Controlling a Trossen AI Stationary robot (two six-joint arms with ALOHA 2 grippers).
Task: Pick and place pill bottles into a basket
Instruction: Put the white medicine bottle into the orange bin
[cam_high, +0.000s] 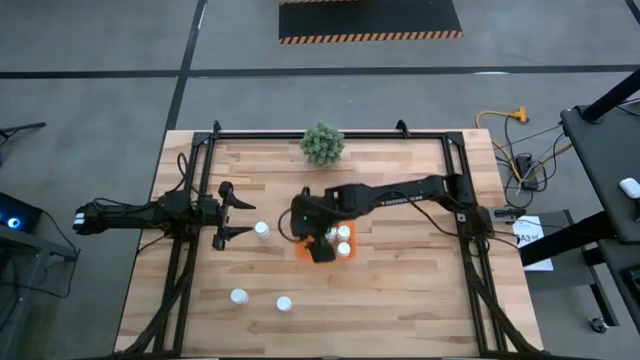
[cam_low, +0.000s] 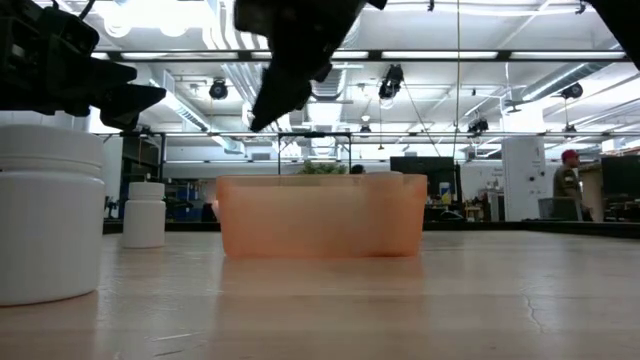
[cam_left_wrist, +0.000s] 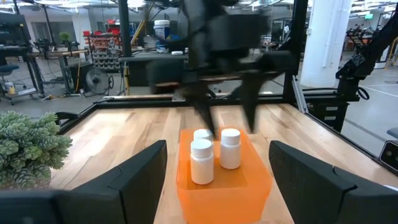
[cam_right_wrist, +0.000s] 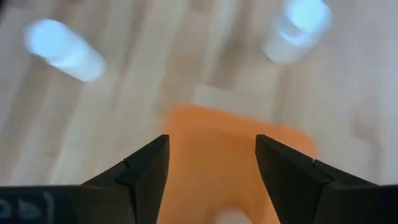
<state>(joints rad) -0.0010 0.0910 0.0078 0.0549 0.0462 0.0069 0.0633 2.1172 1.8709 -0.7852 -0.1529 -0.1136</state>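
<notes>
The orange tray (cam_high: 300, 250) sits mid-table. Three white pill bottles (cam_left_wrist: 201, 162) stand upright in it. My right gripper (cam_high: 318, 245) hovers open and empty just above the tray, fingers pointing down; it also shows in its own wrist view (cam_right_wrist: 211, 140) and in the left wrist view (cam_left_wrist: 227, 115). My left gripper (cam_high: 238, 218) is open and empty left of the tray, pointing at it. One bottle (cam_high: 261, 231) stands on the table just beyond its fingertips. Two more bottles (cam_high: 238, 296) (cam_high: 284, 303) stand near the front edge.
A small green bushy plant (cam_high: 322, 143) stands at the table's far edge, behind the tray. Black frame rails (cam_high: 180, 270) run along the table's left and right sides. In the low view a bottle (cam_low: 45, 215) stands close to the camera at the left.
</notes>
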